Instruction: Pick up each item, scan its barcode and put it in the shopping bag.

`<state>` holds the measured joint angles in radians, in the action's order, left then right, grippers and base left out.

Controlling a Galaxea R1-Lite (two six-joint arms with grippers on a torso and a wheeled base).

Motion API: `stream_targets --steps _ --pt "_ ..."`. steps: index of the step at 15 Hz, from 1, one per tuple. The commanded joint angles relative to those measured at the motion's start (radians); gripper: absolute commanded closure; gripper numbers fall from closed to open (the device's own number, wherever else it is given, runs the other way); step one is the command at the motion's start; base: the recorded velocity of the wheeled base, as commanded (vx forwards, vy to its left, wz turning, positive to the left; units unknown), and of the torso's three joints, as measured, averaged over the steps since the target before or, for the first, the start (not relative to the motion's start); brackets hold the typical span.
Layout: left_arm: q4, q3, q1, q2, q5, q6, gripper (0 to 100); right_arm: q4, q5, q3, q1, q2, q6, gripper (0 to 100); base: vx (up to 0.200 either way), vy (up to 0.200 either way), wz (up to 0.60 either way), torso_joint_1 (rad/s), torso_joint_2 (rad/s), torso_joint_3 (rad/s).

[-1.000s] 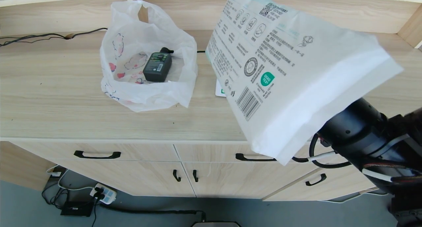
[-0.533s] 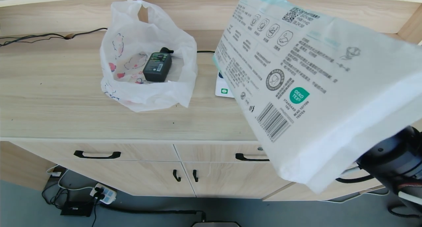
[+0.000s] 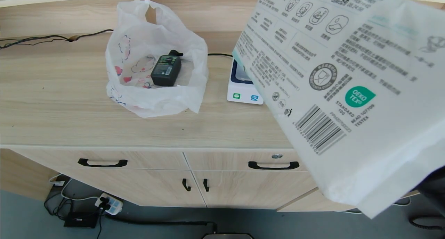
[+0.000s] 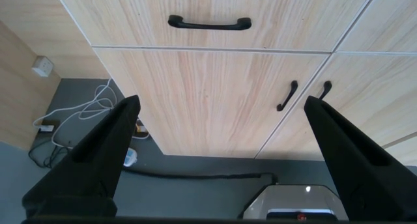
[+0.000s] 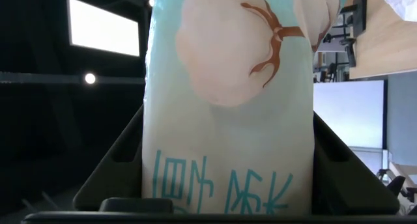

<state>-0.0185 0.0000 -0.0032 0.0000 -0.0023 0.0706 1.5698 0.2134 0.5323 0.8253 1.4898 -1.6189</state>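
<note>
Already a black bottle point(image 3: 166, 70) is laid in the bag point(image 3: 153, 100). A white pack point(image 3: 347, 75), not yet bagged, is clamped by the right gripper point(image 5: 225, 152) near the scanner point(image 3: 240, 89); the left gripper point(image 4: 221, 152) is spread apart.

The jaws of the left gripper point(image 4: 221, 101) are black and stand wide apart. Between them you can see a wooden cupboard point(image 4: 208, 100). Its drawer point(image 4: 215, 19) has a long black handle point(image 4: 209, 22). Lower down, two small black handles point(image 4: 287, 95) sit close together on the doors. The floor point(image 4: 195, 198) is dark grey. White cables point(image 4: 71, 113) lie on it near a white socket point(image 4: 42, 66) on the side wall.
</note>
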Motion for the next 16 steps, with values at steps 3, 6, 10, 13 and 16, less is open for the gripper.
stream_targets --steps 3,6,10,13,16 --pt "0.0 0.0 0.0 0.002 -0.001 -0.003 0 0.001 0.0 -0.014 0.008 -0.02 0.005 100 0.0 0.0 0.0 0.0 0.0 0.0" --pt "0.0 0.0 0.0 0.002 -0.001 -0.003 0 0.001 0.0 -0.025 0.023 -0.025 0.007 100 0.0 0.0 0.0 0.0 0.0 0.0" --pt "0.0 0.0 0.0 0.0 0.001 -0.003 0 0.001 0.004 -0.026 -0.014 0.004 0.175 100 0.0 0.0 0.0 0.0 0.0 0.0" --pt "0.0 0.0 0.0 0.002 -0.001 -0.003 0 -0.02 0.152 -0.028 -0.178 0.075 0.61 100 0.0 0.0 0.0 0.0 0.0 0.0" --pt "0.0 0.0 0.002 0.002 0.001 -0.006 0 -0.14 0.13 -0.009 -0.29 0.079 1.05 100 0.0 0.0 0.0 0.0 0.0 0.0"
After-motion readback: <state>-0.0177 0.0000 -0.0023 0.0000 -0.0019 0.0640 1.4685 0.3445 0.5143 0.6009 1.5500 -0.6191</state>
